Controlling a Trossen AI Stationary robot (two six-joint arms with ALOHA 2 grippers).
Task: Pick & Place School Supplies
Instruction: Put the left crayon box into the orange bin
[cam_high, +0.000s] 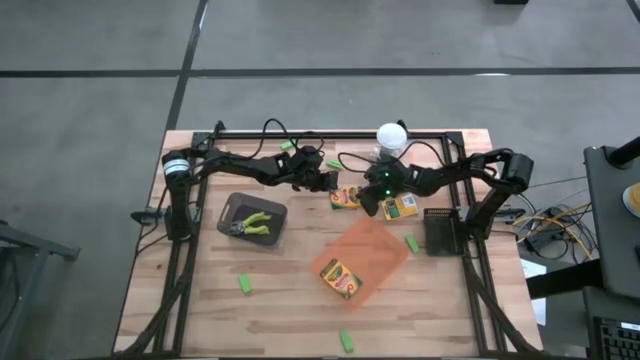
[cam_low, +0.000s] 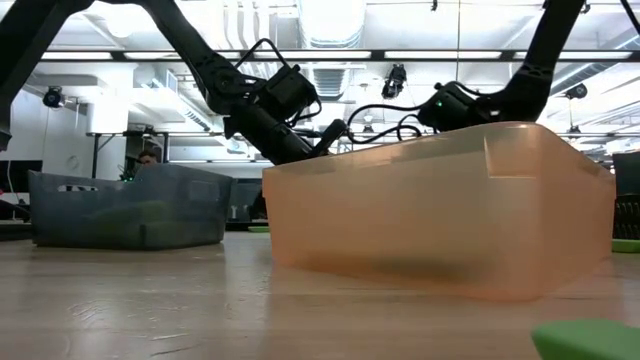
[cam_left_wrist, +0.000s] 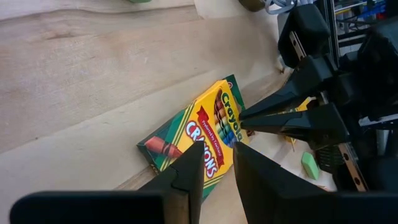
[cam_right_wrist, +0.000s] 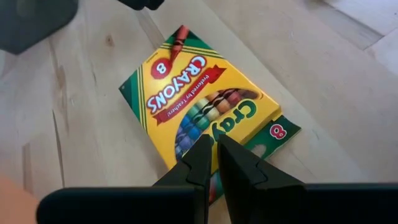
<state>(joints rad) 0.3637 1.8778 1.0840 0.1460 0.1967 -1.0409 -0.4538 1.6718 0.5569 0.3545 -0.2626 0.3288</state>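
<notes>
A yellow-and-green crayon box (cam_high: 346, 197) lies flat on the wood at the table's middle, between my two grippers. My left gripper (cam_high: 328, 182) stands just left of it, slanting down with a narrow gap between its fingers (cam_left_wrist: 217, 158) and nothing in that gap. My right gripper (cam_high: 366, 200) comes from the right, shut, with its tips at the box's lettered end (cam_right_wrist: 216, 146). A second crayon box (cam_high: 402, 208) lies to the right. A third (cam_high: 341, 278) lies in the orange tray (cam_high: 385, 250). Green-handled pliers (cam_high: 252, 224) lie in the grey bin (cam_high: 232, 205). My right gripper's shut fingertips (cam_right_wrist: 205, 149) meet the crayon box at its end with the Crayola lettering (cam_right_wrist: 239, 121), beside the open green flap (cam_right_wrist: 278, 130). They slant down from the table's right side. The box lies flat, face up. Whether my left gripper touches the box, I cannot tell.
A white lamp (cam_high: 391, 137) with cables stands at the far edge. A black holder (cam_high: 441, 232) stands at the right. Green stubby pieces lie scattered: (cam_high: 244, 285), (cam_high: 346, 340), (cam_high: 411, 243). In the low view the orange tray (cam_low: 430, 210) fills the foreground.
</notes>
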